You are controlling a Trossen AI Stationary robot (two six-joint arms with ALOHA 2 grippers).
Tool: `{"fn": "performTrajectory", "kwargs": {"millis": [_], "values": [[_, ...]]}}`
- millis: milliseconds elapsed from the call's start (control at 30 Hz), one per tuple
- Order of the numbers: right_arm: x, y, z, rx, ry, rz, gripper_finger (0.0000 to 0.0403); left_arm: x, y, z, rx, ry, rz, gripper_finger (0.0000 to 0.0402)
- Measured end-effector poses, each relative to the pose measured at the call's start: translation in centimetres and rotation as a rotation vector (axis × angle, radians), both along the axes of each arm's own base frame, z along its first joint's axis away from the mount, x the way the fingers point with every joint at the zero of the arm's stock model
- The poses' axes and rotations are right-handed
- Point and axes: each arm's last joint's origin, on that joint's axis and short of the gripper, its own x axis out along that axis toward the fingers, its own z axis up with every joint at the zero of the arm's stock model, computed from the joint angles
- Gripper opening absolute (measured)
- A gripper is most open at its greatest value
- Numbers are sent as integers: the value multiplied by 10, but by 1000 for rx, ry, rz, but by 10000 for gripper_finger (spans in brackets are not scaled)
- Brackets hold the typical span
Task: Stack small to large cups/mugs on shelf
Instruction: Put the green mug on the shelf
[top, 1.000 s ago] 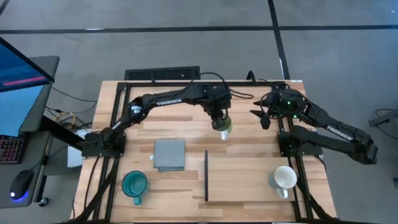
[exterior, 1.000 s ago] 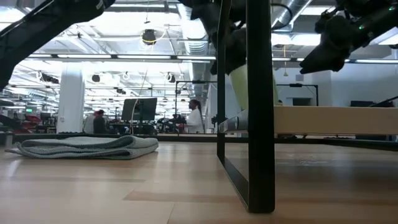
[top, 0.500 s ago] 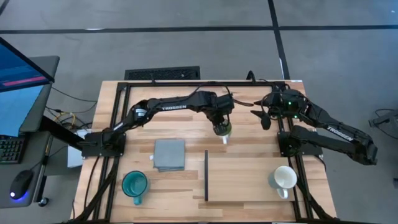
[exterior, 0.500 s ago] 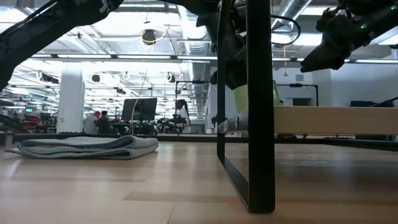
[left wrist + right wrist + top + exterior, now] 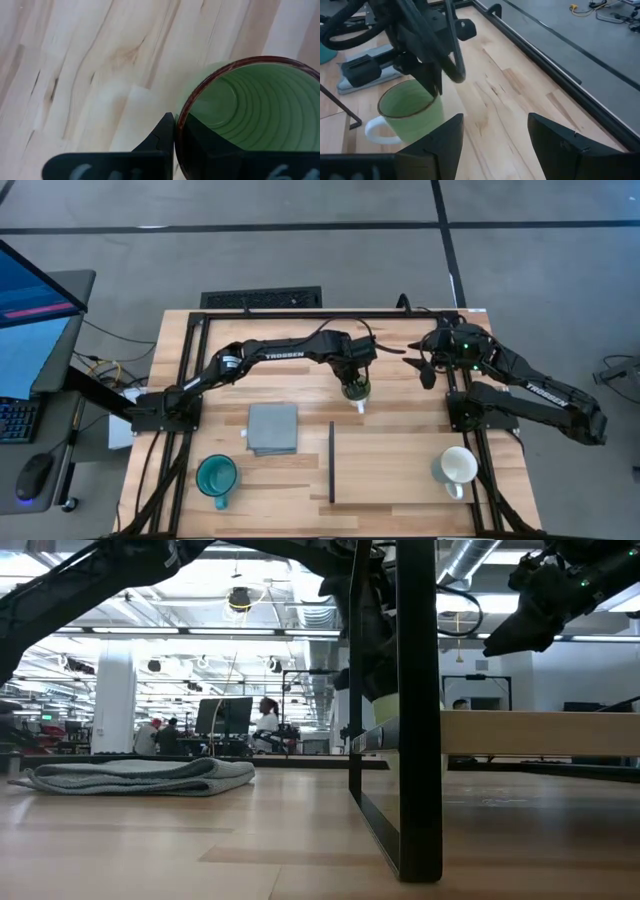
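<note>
The light green mug (image 5: 357,392) stands upright with its mouth up at the table's far middle, its white handle (image 5: 374,130) toward the near edge. My left gripper (image 5: 176,131) is shut on its rim from above. In the low view the mug (image 5: 384,706) is half hidden behind the shelf's black post (image 5: 418,710). The shelf's wood panel (image 5: 540,732) is raised, and its black strip (image 5: 331,462) shows from above. The teal mug (image 5: 216,476) stands near left and the white mug (image 5: 458,468) near right. My right gripper (image 5: 495,145) is open and empty at the far right. My left gripper pinches the green mug's wall at the rim (image 5: 181,117), one finger inside (image 5: 210,145) and one outside (image 5: 161,136). The fingers point down from above. The mug stays upright; I cannot tell whether its base touches the table.
A folded grey cloth (image 5: 273,428) lies left of the shelf. A black frame (image 5: 300,313) runs along the table's edges. People move in the room behind the table (image 5: 265,720).
My left gripper has gone down and slightly toward the near edge with the green mug, still shut on its rim. The mug has stayed upright and now sits lower, close to the table top.
</note>
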Motion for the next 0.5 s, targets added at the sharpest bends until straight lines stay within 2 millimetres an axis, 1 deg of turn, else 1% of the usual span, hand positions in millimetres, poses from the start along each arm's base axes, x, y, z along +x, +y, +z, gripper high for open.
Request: {"fn": "performTrajectory", "kwargs": {"millis": [133,333,500], "values": [[0,0,0,0,0,0,244,0,0,-1,1,0,1,9],[0,0,0,0,0,0,244,3,1,-1,13,-11,-15,55],[0,0,0,1,0,0,244,4,0,0,13,-22,-19,74]]}}
